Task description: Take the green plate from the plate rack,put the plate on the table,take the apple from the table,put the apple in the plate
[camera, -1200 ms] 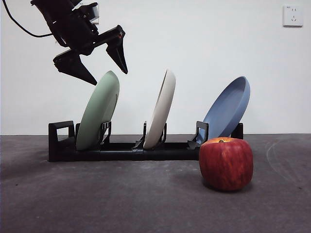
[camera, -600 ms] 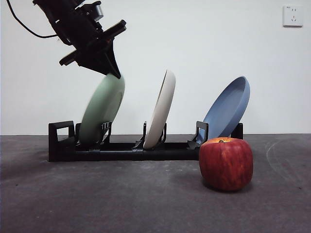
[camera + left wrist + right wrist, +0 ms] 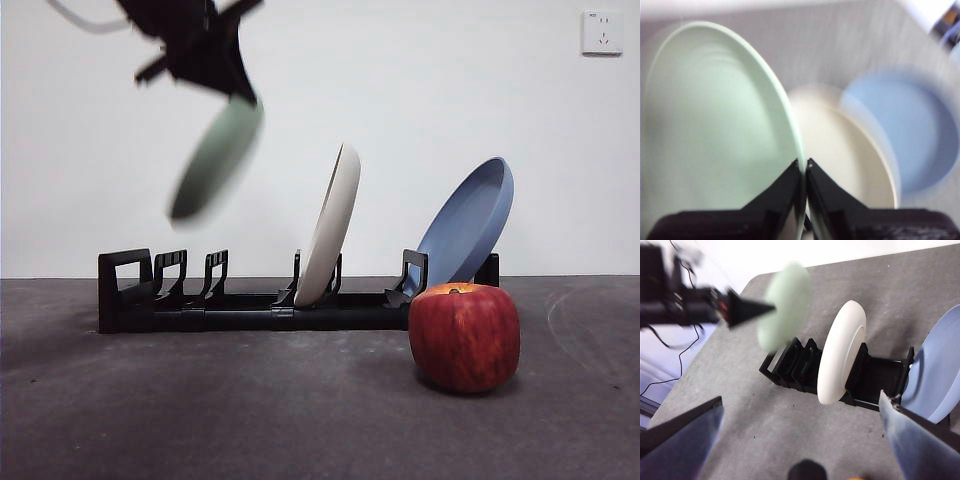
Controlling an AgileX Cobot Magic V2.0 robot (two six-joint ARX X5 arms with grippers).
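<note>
My left gripper (image 3: 243, 92) is shut on the rim of the green plate (image 3: 215, 160) and holds it tilted in the air, clear above the left end of the plate rack (image 3: 250, 310). In the left wrist view its jaws (image 3: 802, 162) pinch the plate's edge (image 3: 715, 125). The right wrist view shows the plate (image 3: 785, 305) lifted over the rack (image 3: 795, 365). The red apple (image 3: 464, 337) stands on the table (image 3: 250, 400) in front of the rack's right end. My right gripper (image 3: 801, 397) is open and empty, high above the table.
A cream-white plate (image 3: 330, 225) stands in the rack's middle slot and a blue plate (image 3: 465, 225) leans at its right end, just behind the apple. A white wall with a socket (image 3: 602, 32) lies behind the table.
The left gripper closed on the green plate's rim, then lifted it up out of the rack's left slots. The image of the plate is blurred by motion.
</note>
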